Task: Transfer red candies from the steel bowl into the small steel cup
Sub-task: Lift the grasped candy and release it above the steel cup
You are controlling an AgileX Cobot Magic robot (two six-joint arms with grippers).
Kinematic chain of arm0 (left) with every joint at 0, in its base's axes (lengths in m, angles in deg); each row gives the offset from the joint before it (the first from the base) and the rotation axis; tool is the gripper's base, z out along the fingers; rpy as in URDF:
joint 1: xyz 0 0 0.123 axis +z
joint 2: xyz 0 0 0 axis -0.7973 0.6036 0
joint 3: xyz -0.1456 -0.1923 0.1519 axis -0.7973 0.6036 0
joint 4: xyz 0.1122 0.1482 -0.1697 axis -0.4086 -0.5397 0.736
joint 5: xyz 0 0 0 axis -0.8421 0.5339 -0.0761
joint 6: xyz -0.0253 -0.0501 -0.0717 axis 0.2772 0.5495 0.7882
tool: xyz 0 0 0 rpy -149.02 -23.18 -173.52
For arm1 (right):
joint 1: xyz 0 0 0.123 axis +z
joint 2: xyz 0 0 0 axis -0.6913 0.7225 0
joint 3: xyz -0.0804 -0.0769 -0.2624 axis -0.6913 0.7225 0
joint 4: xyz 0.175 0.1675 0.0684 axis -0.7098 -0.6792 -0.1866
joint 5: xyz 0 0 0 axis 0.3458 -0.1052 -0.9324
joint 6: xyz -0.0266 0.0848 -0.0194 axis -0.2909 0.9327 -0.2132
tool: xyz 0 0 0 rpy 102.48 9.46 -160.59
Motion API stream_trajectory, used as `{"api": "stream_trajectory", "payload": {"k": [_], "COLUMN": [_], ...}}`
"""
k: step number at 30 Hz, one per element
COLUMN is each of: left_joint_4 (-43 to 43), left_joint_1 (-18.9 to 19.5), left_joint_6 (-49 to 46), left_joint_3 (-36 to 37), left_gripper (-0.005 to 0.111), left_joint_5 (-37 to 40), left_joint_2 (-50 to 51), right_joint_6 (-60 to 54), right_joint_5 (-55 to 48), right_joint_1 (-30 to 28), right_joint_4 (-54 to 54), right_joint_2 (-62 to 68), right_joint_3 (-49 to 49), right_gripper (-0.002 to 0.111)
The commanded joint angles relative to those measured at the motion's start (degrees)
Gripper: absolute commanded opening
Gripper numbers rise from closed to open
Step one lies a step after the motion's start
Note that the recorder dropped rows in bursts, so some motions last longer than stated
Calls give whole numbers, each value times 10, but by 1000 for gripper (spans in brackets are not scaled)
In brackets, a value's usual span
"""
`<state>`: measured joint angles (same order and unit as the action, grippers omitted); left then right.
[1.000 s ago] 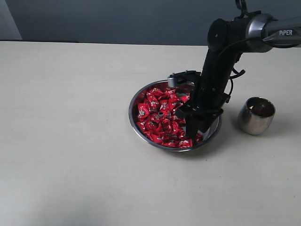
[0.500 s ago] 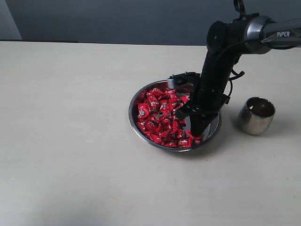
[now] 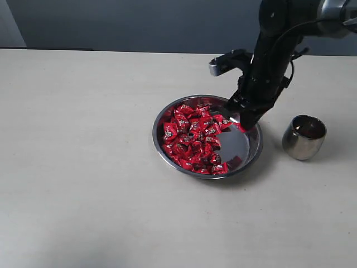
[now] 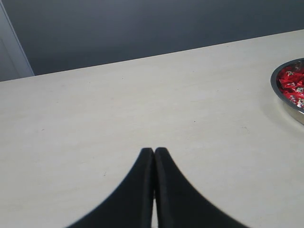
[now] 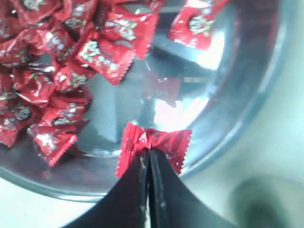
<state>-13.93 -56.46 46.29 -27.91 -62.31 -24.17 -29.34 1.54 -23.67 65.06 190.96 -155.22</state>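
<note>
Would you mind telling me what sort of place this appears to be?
Probably a robotics lab bench, not a kitchen: a pale tabletop before a plain grey wall, a steel bowl of red candies beside a small steel cup, and a robot arm over the bowl.

The right claw (image 3: 246,124) has been raised out of the steel bowl (image 3: 155,135). A second ago it was lowered, with its jaws opened, among the red candies (image 3: 188,137) at the right side of the bowl. Now its jaws are pressed together, and a single candy (image 5: 154,142) is pinched by its middle between the tips. The claw is now held above the bowl's right rim, farther back than before. Where the claw stood, a bare patch of the bowl's bottom is uncovered, and some candies beside it have been shifted.
</note>
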Motion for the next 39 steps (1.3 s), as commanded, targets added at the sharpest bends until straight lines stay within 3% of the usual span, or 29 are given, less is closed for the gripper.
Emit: {"api": "stream_trajectory", "payload": {"k": [1, 9, 39], "left_joint_4": [-1, -1, -1], "left_joint_1": [-6, -6, -6], "left_joint_6": [3, 3, 3], "left_joint_3": [-1, -1, -1], "left_gripper": [0, 0, 0], "left_joint_5": [-3, -3, -3], "left_joint_2": [-2, -2, -2], "right_joint_6": [34, 47, 95], "right_joint_5": [17, -43, -43], "right_joint_1": [-43, -131, -134], "right_joint_4": [31, 32, 99], "right_joint_2": [-53, -79, -73], "right_joint_3": [-4, -4, 9], "right_gripper": [-1, -1, 3]}}
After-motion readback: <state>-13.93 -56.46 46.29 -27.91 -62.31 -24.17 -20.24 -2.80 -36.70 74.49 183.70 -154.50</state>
